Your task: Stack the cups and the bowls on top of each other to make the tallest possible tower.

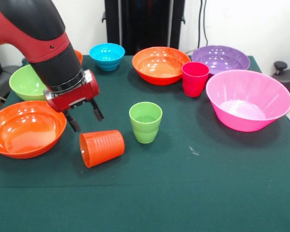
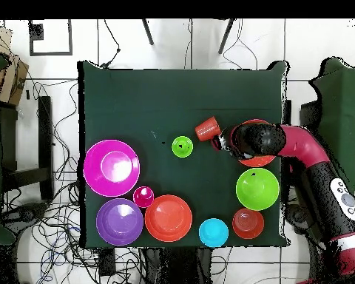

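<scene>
The orange cup (image 1: 102, 147) lies on its side on the green cloth, mouth toward the left of the front view; it also shows in the overhead view (image 2: 207, 129). My gripper (image 1: 84, 117) hangs just above and behind it, fingers spread and empty; it shows from overhead too (image 2: 220, 140). The light green cup (image 1: 145, 122) (image 2: 182, 146) stands upright beside it. The magenta-red cup (image 1: 195, 79) (image 2: 143, 196) stands upright between the wide orange bowl (image 1: 160, 64) (image 2: 168, 218), the purple bowl (image 1: 221, 58) (image 2: 119, 221) and the large pink bowl (image 1: 248, 99) (image 2: 111, 168).
Another wide orange bowl (image 1: 24, 128) lies under my arm at the table's edge. The green bowl (image 1: 26, 82) (image 2: 257, 188), small blue bowl (image 1: 107, 55) (image 2: 213, 232) and small orange bowl (image 2: 248, 223) stand along the robot's side.
</scene>
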`<state>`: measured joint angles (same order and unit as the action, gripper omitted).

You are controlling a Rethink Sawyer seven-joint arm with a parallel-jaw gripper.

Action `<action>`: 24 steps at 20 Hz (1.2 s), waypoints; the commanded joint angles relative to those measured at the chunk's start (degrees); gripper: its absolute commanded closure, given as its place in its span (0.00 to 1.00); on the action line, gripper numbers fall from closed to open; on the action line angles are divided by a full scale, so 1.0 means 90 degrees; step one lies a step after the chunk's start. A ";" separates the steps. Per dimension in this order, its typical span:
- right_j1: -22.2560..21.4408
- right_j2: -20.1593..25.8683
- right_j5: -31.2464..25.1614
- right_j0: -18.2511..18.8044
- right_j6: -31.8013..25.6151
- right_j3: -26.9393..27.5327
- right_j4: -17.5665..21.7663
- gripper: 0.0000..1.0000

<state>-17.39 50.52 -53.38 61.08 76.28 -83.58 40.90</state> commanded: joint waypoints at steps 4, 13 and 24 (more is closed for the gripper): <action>0.0204 0.0035 -0.0826 -0.0364 -0.2539 0.0776 0.0085 0.00; 0.0301 0.0012 -0.0854 -0.0399 -0.2663 0.0960 0.0082 0.00; 0.0547 0.0017 -0.0849 -0.0481 -0.2770 0.1174 0.0082 0.00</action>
<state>-14.47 50.55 -56.42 59.53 72.95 -77.64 40.48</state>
